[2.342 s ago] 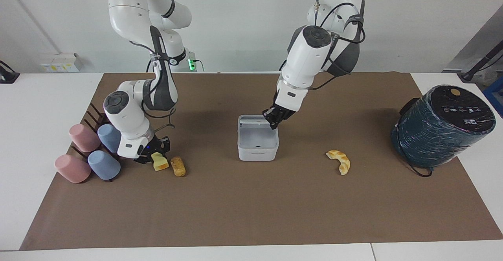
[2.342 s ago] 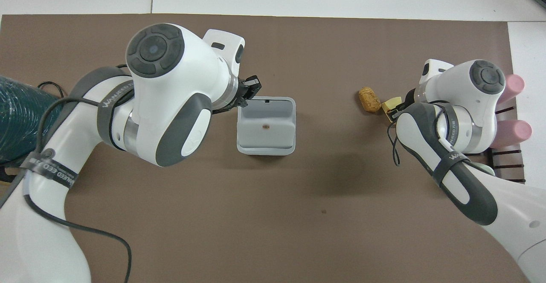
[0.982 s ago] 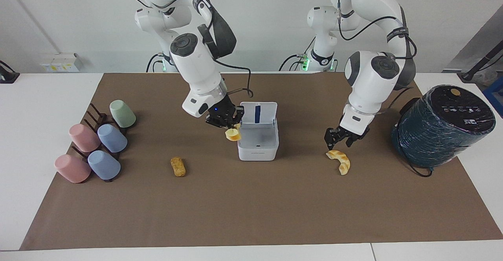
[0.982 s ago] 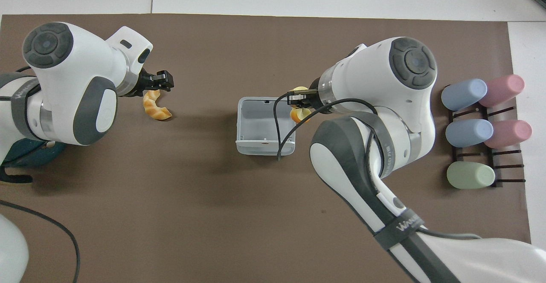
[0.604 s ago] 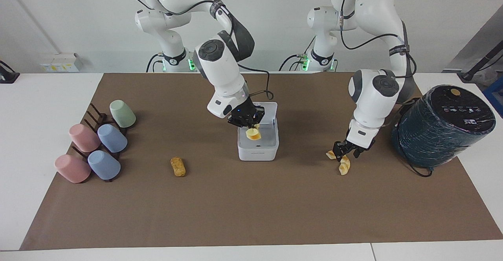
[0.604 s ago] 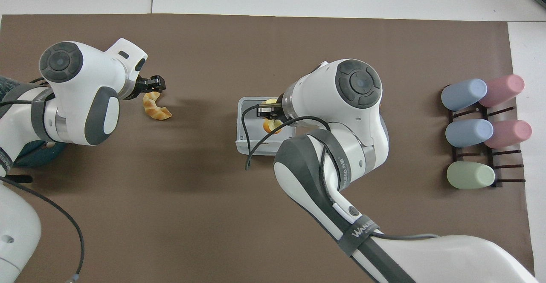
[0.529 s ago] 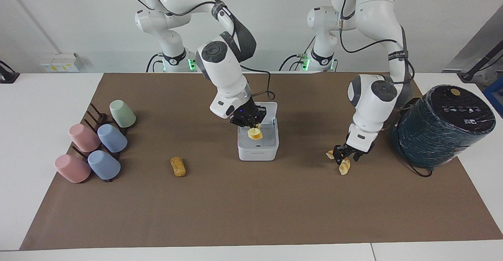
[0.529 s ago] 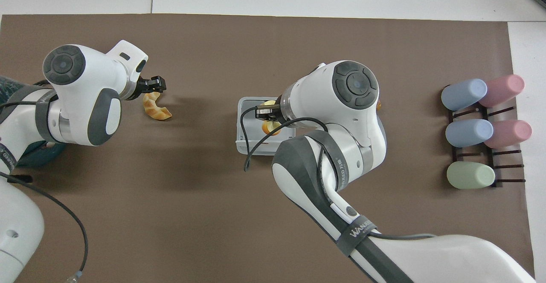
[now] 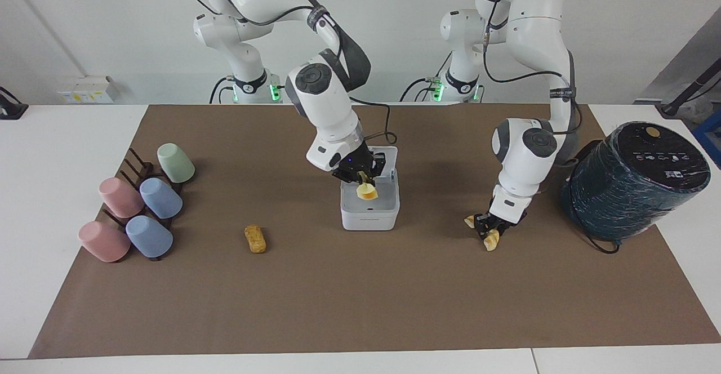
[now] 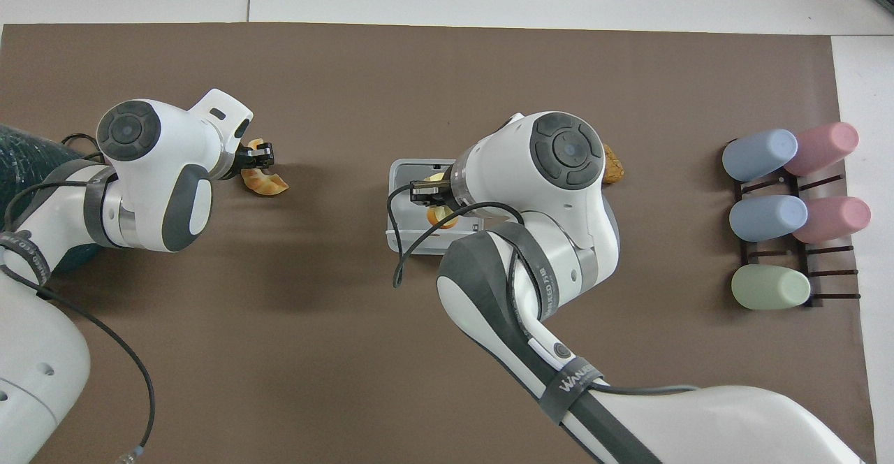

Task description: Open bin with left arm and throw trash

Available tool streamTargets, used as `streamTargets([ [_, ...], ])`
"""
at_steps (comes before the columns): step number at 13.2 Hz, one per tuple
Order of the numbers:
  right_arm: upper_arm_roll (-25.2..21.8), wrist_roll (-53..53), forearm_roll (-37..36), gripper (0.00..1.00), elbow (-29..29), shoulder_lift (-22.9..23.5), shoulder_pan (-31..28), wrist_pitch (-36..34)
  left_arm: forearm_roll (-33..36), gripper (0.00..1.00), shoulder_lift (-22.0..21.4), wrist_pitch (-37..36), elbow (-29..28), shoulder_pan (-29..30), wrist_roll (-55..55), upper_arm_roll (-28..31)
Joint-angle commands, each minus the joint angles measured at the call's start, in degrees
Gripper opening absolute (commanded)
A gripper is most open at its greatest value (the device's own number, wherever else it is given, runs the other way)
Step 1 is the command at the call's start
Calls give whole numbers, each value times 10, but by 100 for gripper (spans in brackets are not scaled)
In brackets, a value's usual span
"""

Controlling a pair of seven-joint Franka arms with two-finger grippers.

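Brown mat (image 9: 360, 284) covers white table, pale wall at 12 o'clock. Right gripper (image 9: 361, 179) pinches yellow cheese block (image 9: 366, 192) over open white bin (image 9: 369, 216), deeper than 0.5 s ago. Left gripper (image 9: 488, 227) has dropped onto curved croissant (image 9: 491, 241); grip can't tell. Brown bread lump (image 9: 255, 238) lies at bin's 9 o'clock, facing view.

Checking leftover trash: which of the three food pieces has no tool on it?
The brown bread-like lump, lying alone toward the cup rack. The cheese block hangs in the right tool over the bin; the left tool straddles the croissant.
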Motion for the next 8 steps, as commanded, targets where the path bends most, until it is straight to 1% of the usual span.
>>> streamTargets([
  [1,2,13,15,99,-9,-2,-1,16,11,0,-11,7,-13,4,3,-4],
  [4,2,14,14,100,-6,-3,0,16,11,0,-9,-16,10,2,4,-4],
  [6,2,15,14,100,-5,-3,0,17,11,0,-4,-78,62,-4,3,-5],
  [8,2,20,14,100,-4,-2,1,18,6,0,11,-131,116,-6,-1,-6],
])
